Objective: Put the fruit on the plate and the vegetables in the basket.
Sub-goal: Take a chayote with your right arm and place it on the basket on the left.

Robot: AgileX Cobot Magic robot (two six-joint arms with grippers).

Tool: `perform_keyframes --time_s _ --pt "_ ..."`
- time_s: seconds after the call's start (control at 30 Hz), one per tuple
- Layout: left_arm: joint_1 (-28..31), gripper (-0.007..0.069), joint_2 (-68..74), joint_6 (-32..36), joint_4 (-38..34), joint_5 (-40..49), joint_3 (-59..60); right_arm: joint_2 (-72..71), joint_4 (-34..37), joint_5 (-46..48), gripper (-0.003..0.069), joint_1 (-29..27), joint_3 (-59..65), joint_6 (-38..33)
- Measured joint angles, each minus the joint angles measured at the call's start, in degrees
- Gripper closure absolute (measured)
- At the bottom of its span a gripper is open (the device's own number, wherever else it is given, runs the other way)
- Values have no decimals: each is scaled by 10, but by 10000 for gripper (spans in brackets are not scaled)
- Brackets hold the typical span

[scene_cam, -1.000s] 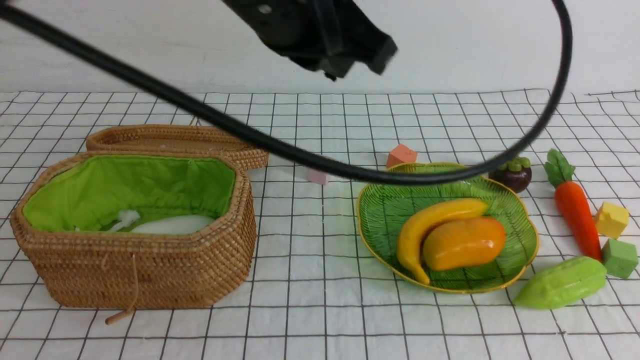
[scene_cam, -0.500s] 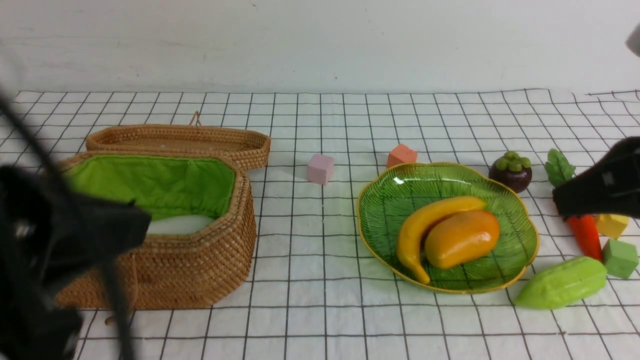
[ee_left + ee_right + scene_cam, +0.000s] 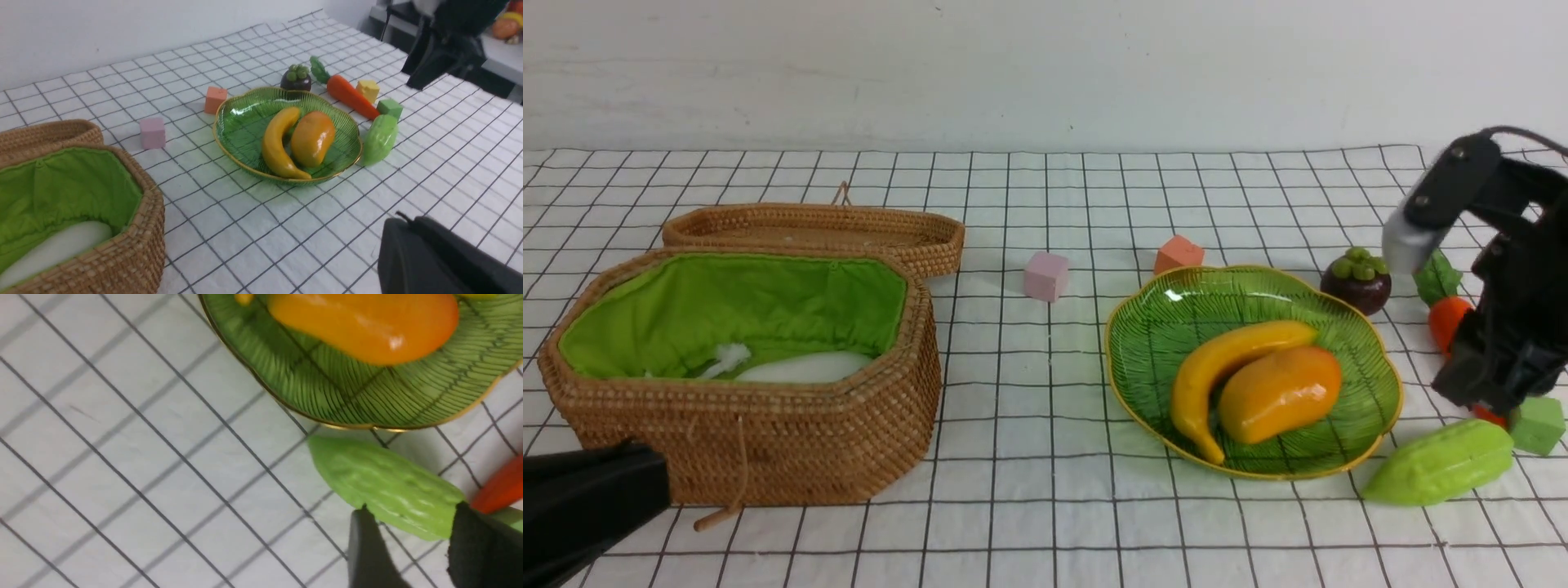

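The banana (image 3: 1217,363) and mango (image 3: 1278,396) lie on the green plate (image 3: 1152,343). The mangosteen (image 3: 1356,284) stands on the cloth just behind the plate's right side. The white radish (image 3: 805,367) lies inside the wicker basket (image 3: 768,441) at the left. The carrot (image 3: 1448,314) is partly hidden behind my right gripper (image 3: 1490,392). That gripper is open and empty, well above the right end of the green gourd (image 3: 1437,461); its fingers straddle the gourd (image 3: 388,486) in the right wrist view. My left gripper (image 3: 404,222) is shut and empty, high at the near left.
The flat wicker lid (image 3: 809,229) lies behind the basket. A pink cube (image 3: 1045,275) and an orange cube (image 3: 1178,253) sit behind the plate. A green cube (image 3: 1538,425) and a yellow cube (image 3: 367,90) lie beside the carrot.
The left arm swept from the top centre down to the near left corner. The right arm came in from the right and dropped over the carrot and gourd.
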Motion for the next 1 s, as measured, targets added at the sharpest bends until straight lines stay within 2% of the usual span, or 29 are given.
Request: perform_keyframes --time_s 0.07,0.1,0.17,0.27,0.37,0.67,1.0 --pt "0 638 0 0 -7 -16 0 25 -42 0 223 0 0 -26" --pt "0 638 0 1 -7 -18 0 27 -46 0 216 0 0 -27" --pt "0 638 0 9 -7 -25 0 54 -88 -3 126 -1 0 -47" --pt "0 638 0 22 -7 -25 0 85 -112 -20 62 -10 1 -54" --pt "0 638 0 28 -5 -15 0 113 -111 -40 45 -21 1 -57" --pt "0 638 0 30 21 -7 0 193 -106 -79 53 -27 1 -126" --pt "0 638 0 30 29 -7 0 251 -109 -99 74 -44 1 -129"
